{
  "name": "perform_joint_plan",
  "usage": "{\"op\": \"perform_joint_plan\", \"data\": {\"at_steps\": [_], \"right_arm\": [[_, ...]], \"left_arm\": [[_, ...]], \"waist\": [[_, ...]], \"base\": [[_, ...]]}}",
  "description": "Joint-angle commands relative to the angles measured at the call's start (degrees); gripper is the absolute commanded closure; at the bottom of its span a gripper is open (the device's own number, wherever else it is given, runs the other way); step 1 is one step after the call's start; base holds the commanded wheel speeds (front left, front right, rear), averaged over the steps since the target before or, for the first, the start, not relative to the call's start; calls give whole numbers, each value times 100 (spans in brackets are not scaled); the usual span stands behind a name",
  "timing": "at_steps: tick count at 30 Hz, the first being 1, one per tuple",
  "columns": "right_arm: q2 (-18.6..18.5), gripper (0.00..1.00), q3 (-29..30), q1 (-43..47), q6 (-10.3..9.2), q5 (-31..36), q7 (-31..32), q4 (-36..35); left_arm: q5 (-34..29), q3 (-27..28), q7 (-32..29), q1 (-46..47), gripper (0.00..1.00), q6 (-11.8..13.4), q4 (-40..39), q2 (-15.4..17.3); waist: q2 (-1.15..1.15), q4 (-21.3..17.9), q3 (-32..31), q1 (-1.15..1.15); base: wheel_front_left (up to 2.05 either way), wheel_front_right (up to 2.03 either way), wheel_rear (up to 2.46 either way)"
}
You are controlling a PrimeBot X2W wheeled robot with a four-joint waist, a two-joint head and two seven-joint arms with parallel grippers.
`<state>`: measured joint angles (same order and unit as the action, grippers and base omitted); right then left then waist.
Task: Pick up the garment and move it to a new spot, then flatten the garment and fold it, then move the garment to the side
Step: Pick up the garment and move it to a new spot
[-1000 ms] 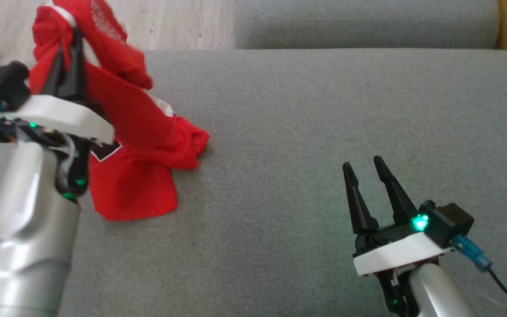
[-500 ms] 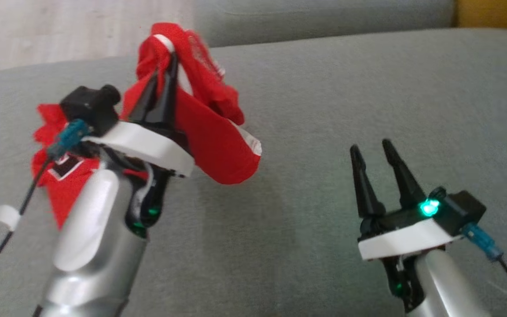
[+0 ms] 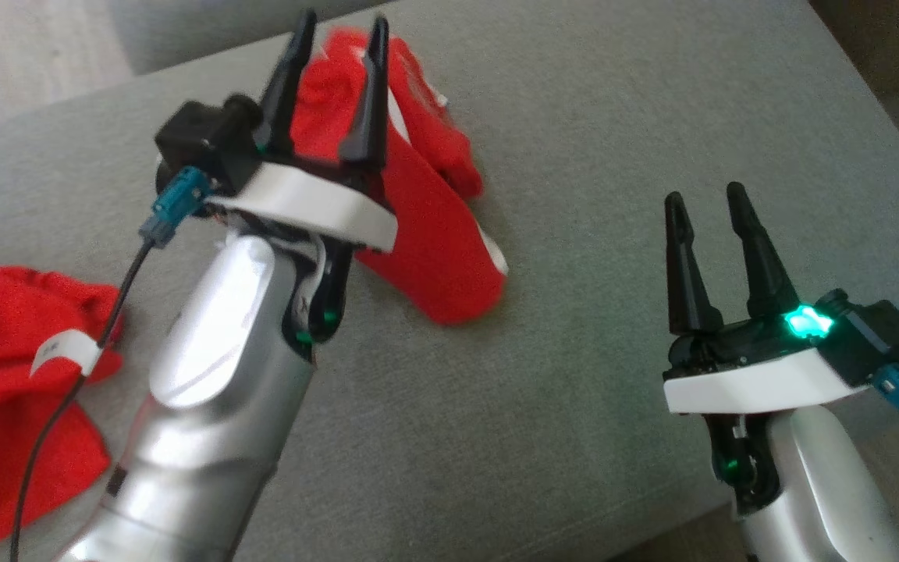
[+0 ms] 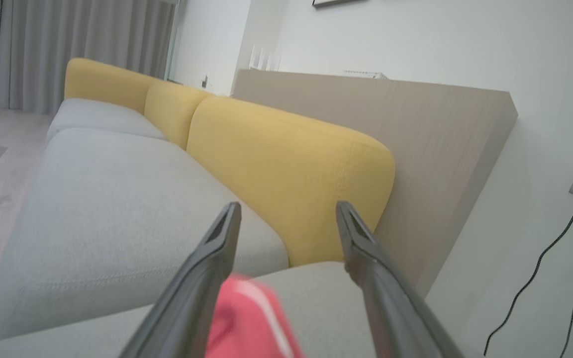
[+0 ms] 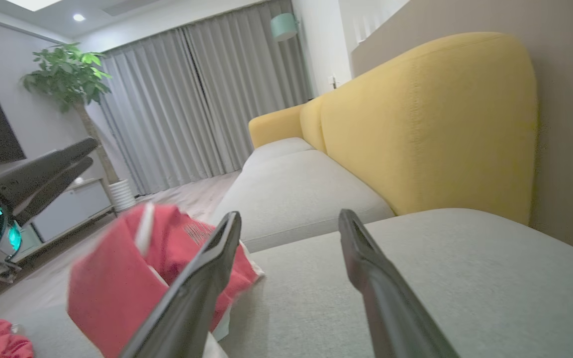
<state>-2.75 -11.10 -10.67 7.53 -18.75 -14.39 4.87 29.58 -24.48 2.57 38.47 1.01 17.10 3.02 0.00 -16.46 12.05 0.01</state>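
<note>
I see the left gripper [image 3: 342, 22] raised over the grey seat cushion [image 3: 574, 351], its two dark fingers spread wide with nothing between them. The red garment [image 3: 434, 234] sits on the cushion's middle, directly beyond and below those fingers. It is bunched and partly standing up in a soft heap, with a white trim showing. More red cloth lies at the cushion's left front edge, and the silver forearm hides whether the two patches join.

To my eye this is the set-down at the new spot. The open jaws above the heap fit a drop rather than a grab.

The right gripper [image 3: 705, 195] waits over the cushion's right front part, well apart from the cloth. It is also spread and empty, probably kept clear until flattening calls for two corners. The yellow backrest [image 4: 286, 164] rises behind the cushion.
</note>
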Motion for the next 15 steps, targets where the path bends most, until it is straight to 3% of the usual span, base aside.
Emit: {"op": "perform_joint_plan", "data": {"at_steps": [1, 9, 15], "right_arm": [[-12, 0, -71, -185, -4, -21, -61, -227], [-12, 0, 25, -80, -4, 86, -61, -170], [-12, 0, 83, 62, -4, 281, -61, 29]], "left_arm": [[-95, 204, 325, 377, 0, 72, 2, 57], [-45, 475, 910, 213, 0, -37, 518, 358], [-257, 522, 1149, -575, 0, -230, 431, 953]], "waist": [[0, -219, 182, -1], [0, 336, 17, -1], [0, 1056, -276, -1]], "base": [[0, 0, 0], [0, 0, 0], [0, 0, 0]]}}
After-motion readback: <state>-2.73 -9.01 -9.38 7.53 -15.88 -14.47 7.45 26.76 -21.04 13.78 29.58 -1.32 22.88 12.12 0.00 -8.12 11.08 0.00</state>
